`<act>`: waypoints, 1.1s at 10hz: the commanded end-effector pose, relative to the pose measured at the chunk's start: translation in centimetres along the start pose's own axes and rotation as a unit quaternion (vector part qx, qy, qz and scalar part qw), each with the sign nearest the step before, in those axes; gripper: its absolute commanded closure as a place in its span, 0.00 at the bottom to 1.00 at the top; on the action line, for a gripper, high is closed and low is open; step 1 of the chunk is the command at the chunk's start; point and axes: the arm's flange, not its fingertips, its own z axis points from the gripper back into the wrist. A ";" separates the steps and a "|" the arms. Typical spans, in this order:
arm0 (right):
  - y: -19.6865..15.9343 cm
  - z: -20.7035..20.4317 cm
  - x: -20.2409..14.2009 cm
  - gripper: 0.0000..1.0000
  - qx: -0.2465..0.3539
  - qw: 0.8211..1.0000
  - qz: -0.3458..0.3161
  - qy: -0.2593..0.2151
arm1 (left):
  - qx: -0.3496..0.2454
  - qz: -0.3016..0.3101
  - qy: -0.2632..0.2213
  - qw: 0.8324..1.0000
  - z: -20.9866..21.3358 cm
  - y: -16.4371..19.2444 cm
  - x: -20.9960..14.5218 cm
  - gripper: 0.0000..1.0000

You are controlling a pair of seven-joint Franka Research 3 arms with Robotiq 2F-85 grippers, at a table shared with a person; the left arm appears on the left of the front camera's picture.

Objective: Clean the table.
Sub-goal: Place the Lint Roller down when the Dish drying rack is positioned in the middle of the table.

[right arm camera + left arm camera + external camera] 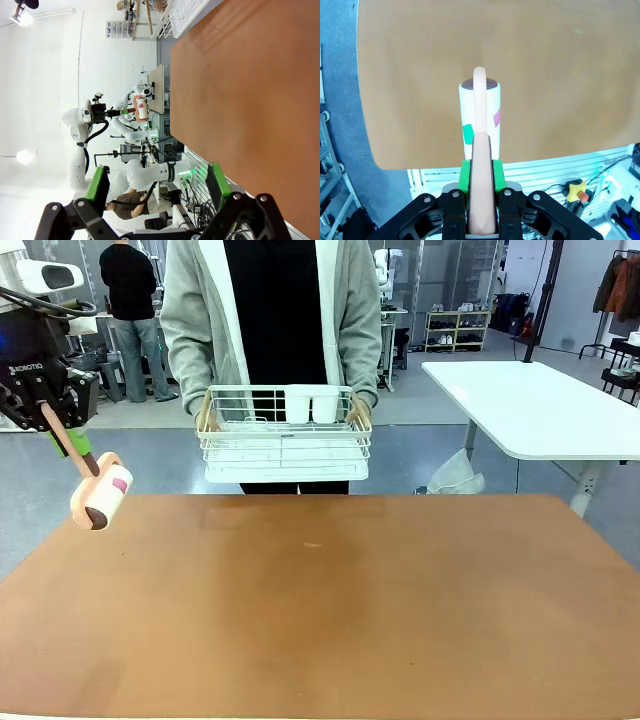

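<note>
Wire basket, white cups, white table

Bright, even light is given throughout. A faint shadow is cast on the table, centre frame; the right wrist view's upper left is overexposed.

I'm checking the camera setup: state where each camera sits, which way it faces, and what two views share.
Front: fixed on the robot's side, facing across the table at a person holding a wire basket; the left pincer shows, clamped on a lint roller.
Left wrist: on the left arm, looking down its pincer at the roller and table.
Right wrist: on the right arm, rolled sideways, looking past the open right pincer along the table.
Shared: all three show roller and table.
</note>
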 end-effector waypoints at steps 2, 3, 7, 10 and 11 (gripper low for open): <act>0.3 0.0 -0.2 0.00 0.002 1.000 0.005 0.001 | 0.000 0.000 0.003 1.000 0.1 0.0 -0.2 0.79; 0.3 0.0 -0.2 0.00 0.002 1.000 0.005 0.001 | 0.000 0.000 0.003 1.000 0.1 0.0 -0.2 0.79; 0.3 0.0 -0.2 0.00 0.002 1.000 0.005 0.001 | 0.000 0.000 0.003 1.000 0.1 0.0 -0.2 0.79; 0.3 0.0 -0.2 0.00 0.002 1.000 0.005 0.001 | 0.000 0.000 0.003 1.000 0.1 0.0 -0.2 0.79; 0.3 0.0 -0.2 0.00 0.002 1.000 0.005 0.001 | 0.000 0.000 0.003 1.000 0.1 0.0 -0.2 0.79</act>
